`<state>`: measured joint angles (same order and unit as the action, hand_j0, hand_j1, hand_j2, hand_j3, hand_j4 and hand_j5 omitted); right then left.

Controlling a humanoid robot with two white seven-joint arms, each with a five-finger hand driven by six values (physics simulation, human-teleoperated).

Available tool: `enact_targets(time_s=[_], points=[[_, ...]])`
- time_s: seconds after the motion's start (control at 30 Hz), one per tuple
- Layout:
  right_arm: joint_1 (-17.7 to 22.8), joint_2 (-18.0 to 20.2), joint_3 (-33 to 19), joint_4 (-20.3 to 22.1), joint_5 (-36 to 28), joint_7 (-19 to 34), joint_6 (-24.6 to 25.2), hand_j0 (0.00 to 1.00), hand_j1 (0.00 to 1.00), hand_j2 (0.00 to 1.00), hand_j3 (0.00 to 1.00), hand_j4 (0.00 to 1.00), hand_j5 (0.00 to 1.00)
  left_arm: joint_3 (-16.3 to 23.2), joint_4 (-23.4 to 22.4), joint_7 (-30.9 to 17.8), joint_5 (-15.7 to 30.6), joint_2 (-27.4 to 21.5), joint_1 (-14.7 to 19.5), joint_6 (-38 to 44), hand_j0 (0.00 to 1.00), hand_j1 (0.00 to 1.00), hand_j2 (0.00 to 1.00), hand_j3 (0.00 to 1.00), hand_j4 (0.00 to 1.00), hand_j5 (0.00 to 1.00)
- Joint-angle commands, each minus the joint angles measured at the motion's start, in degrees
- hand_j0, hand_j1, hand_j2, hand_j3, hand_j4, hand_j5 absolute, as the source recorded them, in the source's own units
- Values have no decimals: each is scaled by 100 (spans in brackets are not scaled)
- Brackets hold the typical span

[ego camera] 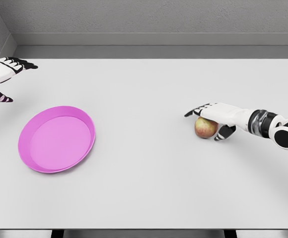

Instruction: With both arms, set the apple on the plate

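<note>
Nearest the camera, the plain white worktop (pixel 149 198) lies bare, and a little further in sit the two things that matter: a shallow round pink plastic plate (pixel 57 139) on the left side, and a small round red-and-yellow apple (pixel 205 128) well apart from it on the right. The right robot hand (pixel 214 119) is laid over the apple from above and behind, palm on its crown, fingers stretched forward past it and the thumb tucked down at its right flank; it looks like contact, though the fingers are not yet wrapped round, so I judge the grasp unfinished. An apple is firm, fairly light and smooth-skinned, so it may roll or slip; taking it round its widest girth, thumb opposite fingers, seems soundest. Furthest back, the left robot hand (pixel 2 74) hovers at the picture's left edge, fingers spread and holding nothing.
</note>
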<state>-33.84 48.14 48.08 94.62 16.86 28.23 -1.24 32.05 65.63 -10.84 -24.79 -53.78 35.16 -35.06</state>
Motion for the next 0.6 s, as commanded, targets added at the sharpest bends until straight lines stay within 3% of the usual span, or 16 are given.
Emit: enact_targets(time_s=[0.0,0.07,0.57], points=[[0,11,-1,-5,-7,8,-25,63,63,63,63,63,63,-6,2,3,35,-10,0,6,100,100,100,100,100,100],[0,11,-1,3,-7,121,-34,52,52,52,52,52,52,-6,2,3,35,-10,0,6,100,100,100,100,100,100],[-97,20,-54,21,-7,148,-25,48,48,48,48,48,48,-6,2,-32,44,-10,0,6,100,100,100,100,100,100]])
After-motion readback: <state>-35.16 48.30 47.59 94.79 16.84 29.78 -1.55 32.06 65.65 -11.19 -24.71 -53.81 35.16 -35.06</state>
